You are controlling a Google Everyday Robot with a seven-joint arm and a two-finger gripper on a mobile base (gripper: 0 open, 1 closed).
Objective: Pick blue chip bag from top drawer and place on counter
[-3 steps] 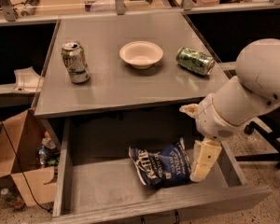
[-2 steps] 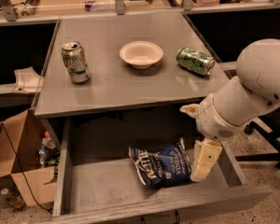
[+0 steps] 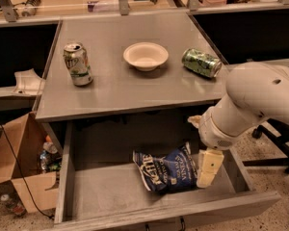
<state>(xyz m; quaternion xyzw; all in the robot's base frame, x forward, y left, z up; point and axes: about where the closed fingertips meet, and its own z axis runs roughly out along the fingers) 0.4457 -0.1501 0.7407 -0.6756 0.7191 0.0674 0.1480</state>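
The blue chip bag lies crinkled on the bottom of the open top drawer, right of its middle, white lettering facing up. My gripper hangs down from the white arm inside the drawer, at the bag's right edge and close against it. The counter is the grey tabletop directly above the drawer.
On the counter stand an upright green can at the left, a white bowl in the middle and a green can on its side at the right. A cardboard box sits on the floor to the left. A chair base is at the right.
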